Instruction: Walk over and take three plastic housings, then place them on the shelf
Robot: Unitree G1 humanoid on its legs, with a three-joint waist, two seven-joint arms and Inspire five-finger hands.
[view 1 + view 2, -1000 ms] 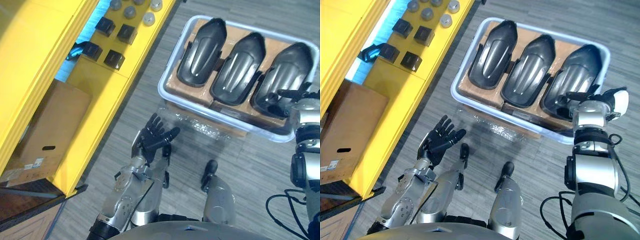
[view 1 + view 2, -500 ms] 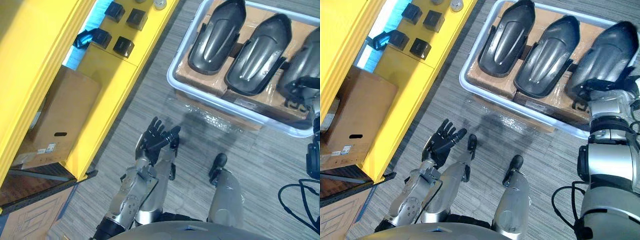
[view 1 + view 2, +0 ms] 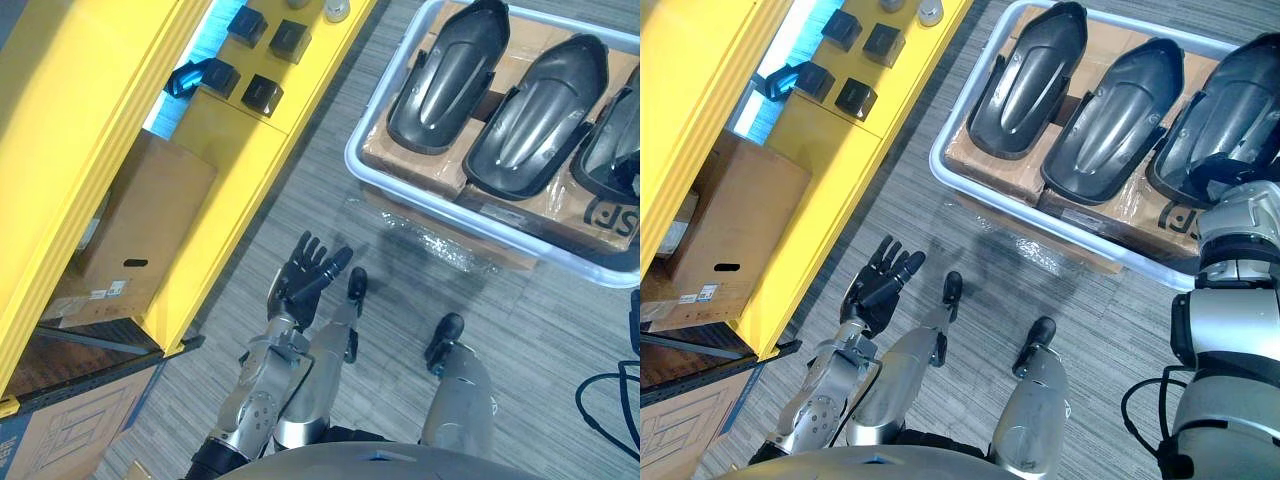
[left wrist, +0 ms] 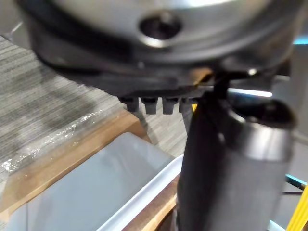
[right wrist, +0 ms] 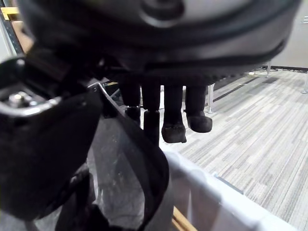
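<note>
Black plastic housings, three of them, lie side by side on brown cardboard inside a pale tray (image 3: 352, 162) that stands on the grey floor (image 3: 300, 215): the left housing (image 3: 1025, 85), the middle housing (image 3: 1110, 120) and the right housing (image 3: 1225, 110). All three are in the tray, so I judge that none is taken yet and none is on the yellow shelf (image 3: 230, 190).

The right hand (image 5: 173, 113) is at the near end of the right housing, by the tray's right corner. In the right wrist view its fingers reach almost straight over the housing's rim and the thumb stands on the other side. The rim is between them, but I do not see them pressed on it. The hand is already closing. The left hand (image 3: 305, 280) hangs over the floor between the shelf and the tray, with fingers spread and holding nothing.

The shelf stands apart from the tray, along the floor's left side. It carries small black blocks (image 3: 262, 95) on its upper level and a cardboard box (image 3: 140, 230) lower down.

By my judgement the walk to the tray is done and the first grasp is only at its beginning. What is left is to finish closing on the right housing, lift it, take the other two, and bring all three to the shelf.
</note>
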